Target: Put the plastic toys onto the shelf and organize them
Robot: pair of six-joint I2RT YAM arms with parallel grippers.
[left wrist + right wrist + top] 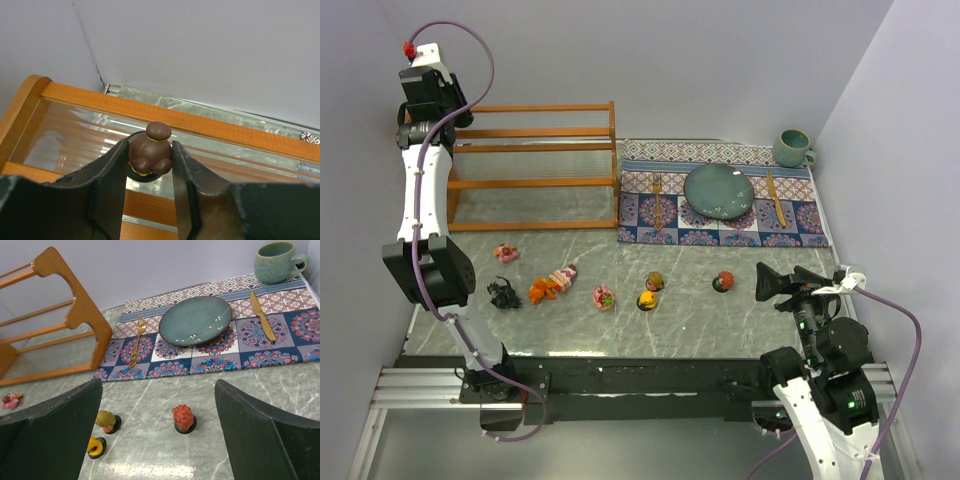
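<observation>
My left gripper (423,118) is raised at the left end of the orange wooden shelf (535,130). In the left wrist view it (149,147) is shut on a brown-haired doll (150,152) with a dark round base, held over the shelf's top tier (165,112). My right gripper (775,283) is open and empty (159,405), raised at the right. Just ahead of it stands a red-haired doll (724,281) (183,418). Other toys stand in a row: olive-headed doll (655,281), yellow one (647,300), pink round one (604,297), lying doll (562,277), orange creature (539,290), dark creature (503,293), pink one (506,253).
A patterned placemat (800,220) lies right of the shelf with a teal plate (719,191), gold fork (657,200) and gold knife (775,198). A teal mug (792,148) stands at its far right corner. Walls close in on the left, back and right.
</observation>
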